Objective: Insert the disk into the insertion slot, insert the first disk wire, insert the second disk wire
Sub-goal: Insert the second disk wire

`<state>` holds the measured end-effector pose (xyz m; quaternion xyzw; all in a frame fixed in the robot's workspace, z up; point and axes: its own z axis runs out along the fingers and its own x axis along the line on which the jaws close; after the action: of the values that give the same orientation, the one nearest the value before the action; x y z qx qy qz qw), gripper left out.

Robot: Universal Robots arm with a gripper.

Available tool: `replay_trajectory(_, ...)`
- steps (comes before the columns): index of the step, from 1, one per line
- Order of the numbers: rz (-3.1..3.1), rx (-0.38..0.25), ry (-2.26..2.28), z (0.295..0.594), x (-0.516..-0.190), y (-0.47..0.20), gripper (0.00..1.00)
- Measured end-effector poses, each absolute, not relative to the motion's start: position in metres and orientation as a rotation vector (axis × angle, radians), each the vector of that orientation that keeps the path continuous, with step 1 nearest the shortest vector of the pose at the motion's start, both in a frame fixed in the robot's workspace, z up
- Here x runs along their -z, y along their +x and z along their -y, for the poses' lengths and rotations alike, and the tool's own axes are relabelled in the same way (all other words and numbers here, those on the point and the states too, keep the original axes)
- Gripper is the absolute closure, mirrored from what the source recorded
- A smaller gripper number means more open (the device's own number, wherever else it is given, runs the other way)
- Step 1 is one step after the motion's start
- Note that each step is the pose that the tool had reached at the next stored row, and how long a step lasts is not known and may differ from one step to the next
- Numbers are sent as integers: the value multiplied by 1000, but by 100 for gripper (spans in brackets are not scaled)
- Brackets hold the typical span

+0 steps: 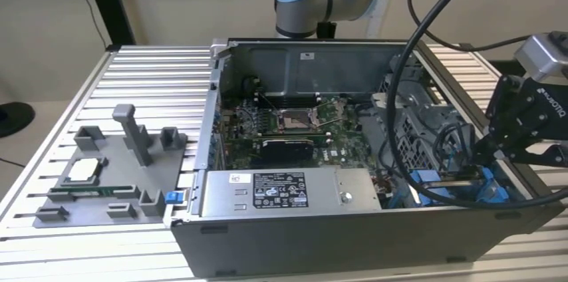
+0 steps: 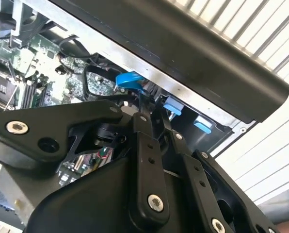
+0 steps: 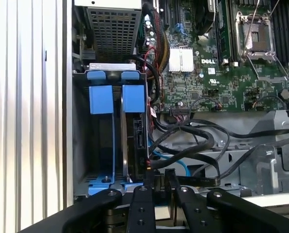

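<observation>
Exterior view first: the open grey metal computer case (image 1: 355, 229) sits on the ribbed aluminium table (image 1: 151, 69). The insertion slot (image 1: 430, 192), a grey metal drive bay with bright blue plastic rails, is in the case corner at the exterior view's right. The black gripper (image 1: 483, 165) on the 1 arm hangs right over that slot, its fingers pointing down into it. A large grey metal box with a white-and-black sticker (image 1: 284, 192) lies just beside the slot, on the exterior view's left of it. The green motherboard (image 1: 293, 122) is beyond the slot, deeper in the case. A grey plastic fixture tray (image 1: 106, 175) is well apart from the slot, outside the case.

Now the first wrist view. The disk (image 3: 135, 141), a flat rectangular hard drive in its blue plastic carrier, stands on edge inside the slot, and 2 square blue tabs (image 3: 110, 97) cap the slot's far end. A bundle of black cables (image 3: 193, 136) loops just beside the slot, and a thin blue cable (image 3: 176, 164) runs from there toward the gripper. The fingers are drawn narrow over the slot's near end. I cannot tell what, if anything, sits between them.

In the second wrist view the fingers converge almost to a point. A bright blue connector (image 2: 130, 80) shows just past the tips, near the slot's blue tabs. Whether connector and tips touch, I cannot tell.
</observation>
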<state>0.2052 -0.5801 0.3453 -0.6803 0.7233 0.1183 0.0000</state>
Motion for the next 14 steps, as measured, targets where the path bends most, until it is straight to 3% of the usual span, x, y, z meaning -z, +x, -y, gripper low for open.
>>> replay_trajectory(10, -2269, -378, -2134, 580, -345, 205, 0)
replay_trajectory(11, -2268, -378, -2134, 580, -345, 205, 100)
replay_trajectory(14, -2268, -378, -2134, 580, -345, 205, 100)
